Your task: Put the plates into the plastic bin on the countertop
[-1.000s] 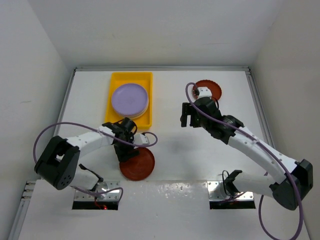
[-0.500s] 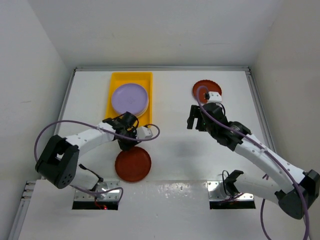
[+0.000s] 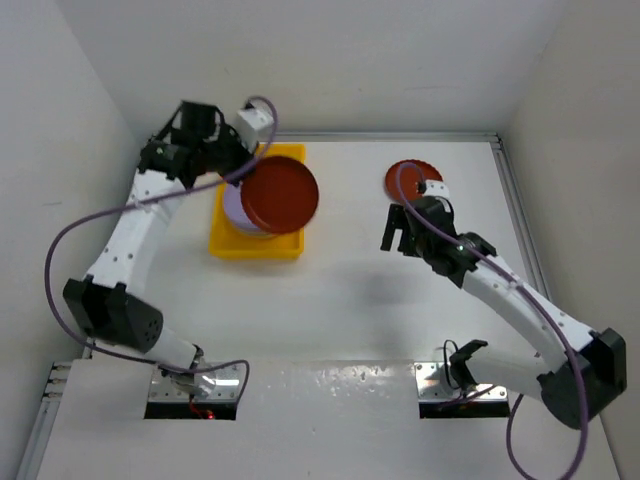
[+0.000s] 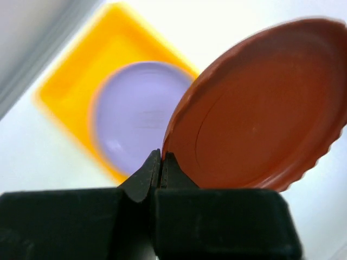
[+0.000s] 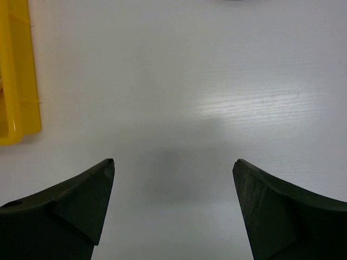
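Observation:
A dark red plate (image 3: 283,195) (image 4: 260,114) hangs tilted above the yellow plastic bin (image 3: 228,243) (image 4: 70,81). My left gripper (image 3: 246,168) (image 4: 161,162) is shut on its rim. A lavender plate (image 3: 229,207) (image 4: 135,114) lies in the bin, half hidden by the red one in the top view. My right gripper (image 3: 397,240) (image 5: 173,168) stands open over the bare white countertop (image 3: 350,300), with nothing between its fingers. A second dark red plate (image 3: 408,175) lies at the back right, just behind the right wrist, which hides part of it.
The countertop's raised metal edge (image 3: 515,210) runs along the back and both sides, with white walls close behind it. In the right wrist view the bin's corner (image 5: 16,81) shows at the far left. Both arm bases sit at the near edge.
My left gripper shut on the dark red plate near the front of the table, then lifted it up and back over the bin. The right arm shifted slightly right.

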Motion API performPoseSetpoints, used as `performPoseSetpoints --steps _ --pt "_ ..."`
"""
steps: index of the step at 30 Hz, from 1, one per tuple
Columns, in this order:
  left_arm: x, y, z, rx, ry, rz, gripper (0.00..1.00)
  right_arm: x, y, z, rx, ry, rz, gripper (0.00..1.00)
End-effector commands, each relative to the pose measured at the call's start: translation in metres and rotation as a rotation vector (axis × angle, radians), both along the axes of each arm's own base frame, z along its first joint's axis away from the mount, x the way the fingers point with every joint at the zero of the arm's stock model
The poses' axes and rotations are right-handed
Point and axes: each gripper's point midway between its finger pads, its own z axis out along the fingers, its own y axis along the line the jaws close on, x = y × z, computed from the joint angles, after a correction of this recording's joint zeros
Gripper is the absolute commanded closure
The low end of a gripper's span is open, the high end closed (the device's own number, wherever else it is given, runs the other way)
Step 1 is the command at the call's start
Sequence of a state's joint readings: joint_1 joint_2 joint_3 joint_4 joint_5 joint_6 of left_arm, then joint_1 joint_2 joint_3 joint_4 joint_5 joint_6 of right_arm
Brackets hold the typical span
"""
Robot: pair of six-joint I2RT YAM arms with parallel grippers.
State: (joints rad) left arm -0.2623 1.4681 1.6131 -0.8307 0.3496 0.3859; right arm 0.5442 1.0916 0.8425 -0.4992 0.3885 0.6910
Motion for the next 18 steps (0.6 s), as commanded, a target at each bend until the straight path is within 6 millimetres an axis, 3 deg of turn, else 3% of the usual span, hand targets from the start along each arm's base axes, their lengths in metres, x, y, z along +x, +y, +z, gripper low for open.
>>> performPoseSetpoints --steps 1,2,4,5,6,7,8,9,10,11,12,18 --pt "0.047 0.050 -0.015 -0.044 0.119 0.213 1.00 0.043 0.011 0.036 0.035 -0.066 0.052 0.11" --pt "0.070 0.063 -0.029 -0.039 0.154 0.265 1.00 0.054 0.006 0.024 0.036 -0.016 0.052 0.11" --pt "0.094 0.097 -0.045 -0.067 0.207 0.386 1.00 0.072 0.009 0.022 0.047 0.025 0.060 0.11" --pt "0.102 0.103 -0.053 -0.081 0.233 0.403 1.00 0.086 0.001 0.021 0.063 0.054 0.029 0.12" --pt "0.116 0.108 -0.068 -0.089 0.265 0.407 1.00 0.092 0.002 0.008 0.069 0.105 0.027 0.12" --pt "0.121 0.111 -0.076 -0.102 0.285 0.417 1.00 0.106 0.004 0.028 0.090 0.081 0.022 0.12" --pt "0.126 0.111 -0.083 -0.106 0.301 0.424 1.00 0.116 -0.005 0.010 0.088 0.132 -0.011 0.12" --pt "0.134 0.116 -0.082 -0.109 0.290 0.433 1.00 0.126 -0.008 0.017 0.106 0.117 -0.033 0.12" --pt "0.140 0.116 -0.098 -0.111 0.322 0.442 1.00 0.129 -0.018 0.013 0.111 0.135 -0.070 0.12" --pt "0.143 0.114 -0.101 -0.123 0.333 0.442 1.00 0.136 -0.022 0.018 0.127 0.128 -0.091 0.12" --pt "0.145 0.114 -0.103 -0.123 0.334 0.442 1.00 0.146 -0.039 0.007 0.155 0.152 -0.172 0.12" --pt "0.143 0.121 -0.123 -0.081 0.364 0.467 1.00 0.165 -0.083 -0.034 0.237 0.215 -0.390 0.14"
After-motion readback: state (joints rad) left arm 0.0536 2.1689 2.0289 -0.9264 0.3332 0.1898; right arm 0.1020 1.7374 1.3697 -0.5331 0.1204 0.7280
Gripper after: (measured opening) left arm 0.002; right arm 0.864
